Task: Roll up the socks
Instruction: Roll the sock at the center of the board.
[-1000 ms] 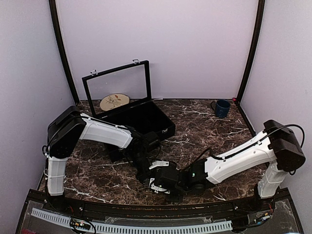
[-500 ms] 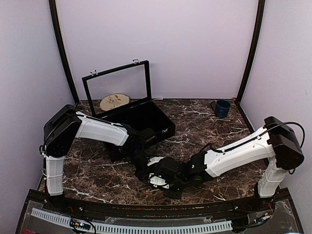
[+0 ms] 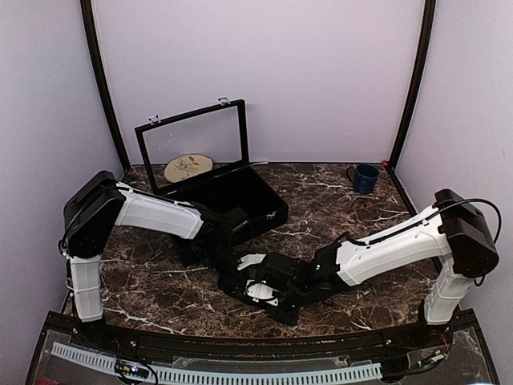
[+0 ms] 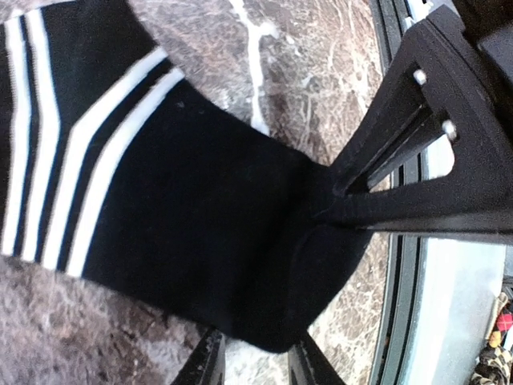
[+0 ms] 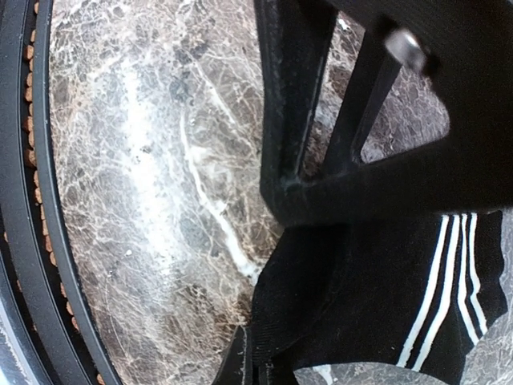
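Observation:
A black sock with white stripes lies flat on the marble table near its front edge. My left gripper is open, its two fingers standing apart at the sock's rounded end with bare marble showing between them. My right gripper is shut on the edge of the same sock, pinching a fold of fabric. In the top view the two grippers meet tip to tip, left and right, and hide most of the sock. The right gripper's fingers press on the sock in the left wrist view.
An open black case with its lid raised stands behind the left arm. A round wooden disc lies behind it. A blue mug sits at the back right. The table's front rail runs close to both grippers.
Both grippers have shifted a little to the left over the sock. The right gripper's jaws have closed onto the sock's edge. The left gripper's jaws have widened.

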Controlling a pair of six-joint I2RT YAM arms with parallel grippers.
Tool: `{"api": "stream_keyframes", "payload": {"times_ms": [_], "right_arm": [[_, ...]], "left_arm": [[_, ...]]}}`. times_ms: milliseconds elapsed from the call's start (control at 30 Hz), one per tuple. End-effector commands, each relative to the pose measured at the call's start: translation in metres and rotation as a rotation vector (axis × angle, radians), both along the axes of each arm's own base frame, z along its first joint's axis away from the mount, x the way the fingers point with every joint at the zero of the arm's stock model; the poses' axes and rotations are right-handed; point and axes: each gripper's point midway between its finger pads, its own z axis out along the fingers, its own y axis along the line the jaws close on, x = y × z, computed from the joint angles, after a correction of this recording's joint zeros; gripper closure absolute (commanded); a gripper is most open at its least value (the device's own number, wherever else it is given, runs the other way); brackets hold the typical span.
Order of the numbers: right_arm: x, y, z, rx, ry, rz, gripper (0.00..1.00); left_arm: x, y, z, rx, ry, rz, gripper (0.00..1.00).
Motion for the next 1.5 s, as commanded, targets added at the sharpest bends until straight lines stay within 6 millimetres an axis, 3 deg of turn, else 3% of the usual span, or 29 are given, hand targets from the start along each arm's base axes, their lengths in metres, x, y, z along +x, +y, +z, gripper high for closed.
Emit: {"api": "stream_keyframes", "payload": {"times_ms": [0, 400, 767, 1133, 1467], "right_arm": [[0.026, 0.004, 0.011, 0.053, 0.017, -0.128, 1.0], [0.032, 0.007, 0.014, 0.118, 0.154, -0.164, 1.0], [0.031, 0.002, 0.017, 0.129, 0.139, -0.157, 1.0], [0.04, 0.008, 0.025, 0.177, 0.137, -0.199, 1.0], [0.031, 0.005, 0.02, 0.178, 0.196, -0.182, 1.0]], "left_arm": [[-0.007, 0.013, 0.005, 0.024, -0.031, -0.001, 0.69], [0.006, 0.02, 0.0, 0.014, -0.115, 0.078, 0.69], [0.02, 0.024, -0.01, 0.031, -0.098, 0.189, 0.68], [0.032, 0.043, -0.028, 0.074, -0.209, 0.291, 0.67], [0.057, 0.041, -0.018, 0.057, -0.307, 0.393, 0.61]]}}
